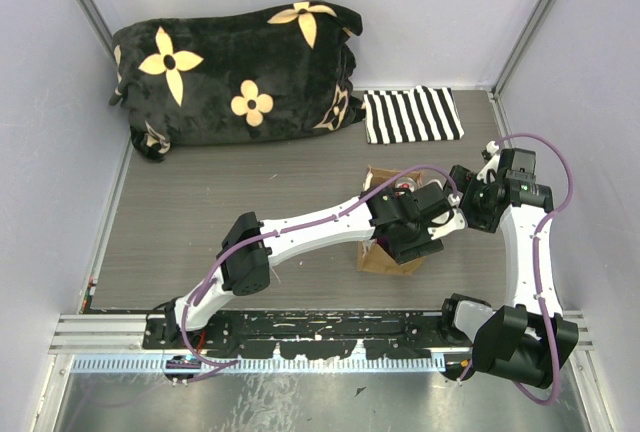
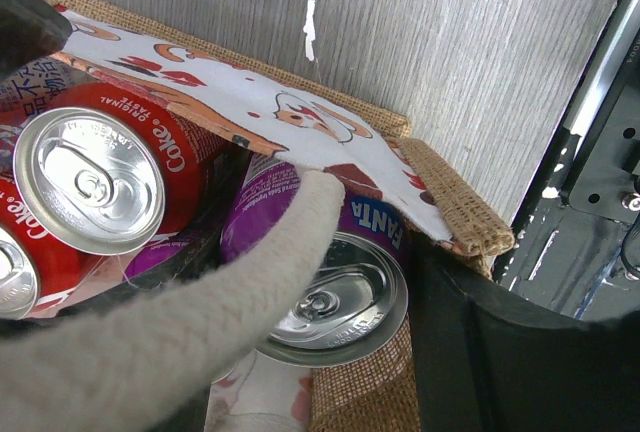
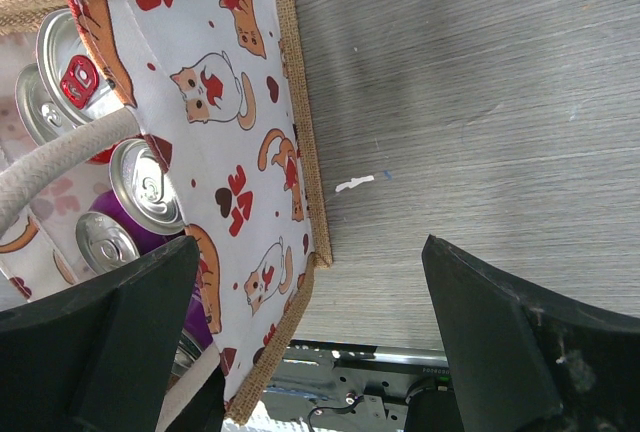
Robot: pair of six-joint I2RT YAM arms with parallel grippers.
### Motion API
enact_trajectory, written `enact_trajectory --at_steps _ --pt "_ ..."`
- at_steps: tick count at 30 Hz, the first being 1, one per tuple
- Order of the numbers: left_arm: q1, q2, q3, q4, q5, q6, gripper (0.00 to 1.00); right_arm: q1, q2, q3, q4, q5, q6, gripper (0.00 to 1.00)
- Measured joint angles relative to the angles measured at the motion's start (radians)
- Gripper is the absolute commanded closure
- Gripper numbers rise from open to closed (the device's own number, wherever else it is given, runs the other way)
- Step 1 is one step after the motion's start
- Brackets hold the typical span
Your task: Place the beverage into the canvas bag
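Note:
The canvas bag [image 1: 385,257] stands upright on the table under my left wrist. It holds several cans: red Coke cans [image 2: 95,177] and a purple Fanta can [image 2: 330,302]. My left gripper [image 2: 310,337] hangs over the bag's mouth with its jaws wide apart. The Fanta can sits low between them, and a cream handle [image 2: 200,322] lies across the left finger. My right gripper [image 3: 310,292] is open beside the bag and straddles its printed wall [image 3: 235,152]. Its left finger [image 3: 110,332] is over the cans.
A black plush cushion with cream flowers [image 1: 235,72] lies at the back left. A black-and-white striped cloth [image 1: 412,114] lies at the back right. The metal base rail [image 1: 300,332] runs along the near edge. White walls enclose the table.

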Motion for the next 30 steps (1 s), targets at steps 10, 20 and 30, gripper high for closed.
enact_trajectory --at_steps 10,20,30 --pt "0.000 0.000 0.000 0.006 0.008 0.014 0.02 0.000 0.000 0.000 -0.001 -0.004 0.003 0.00" --pt "0.000 -0.017 0.000 0.000 0.017 0.011 0.02 0.000 0.000 0.000 -0.001 -0.004 0.003 0.00" --pt "-0.001 -0.032 0.006 -0.002 0.028 0.011 0.02 0.000 0.001 0.006 -0.006 -0.003 0.003 0.00"
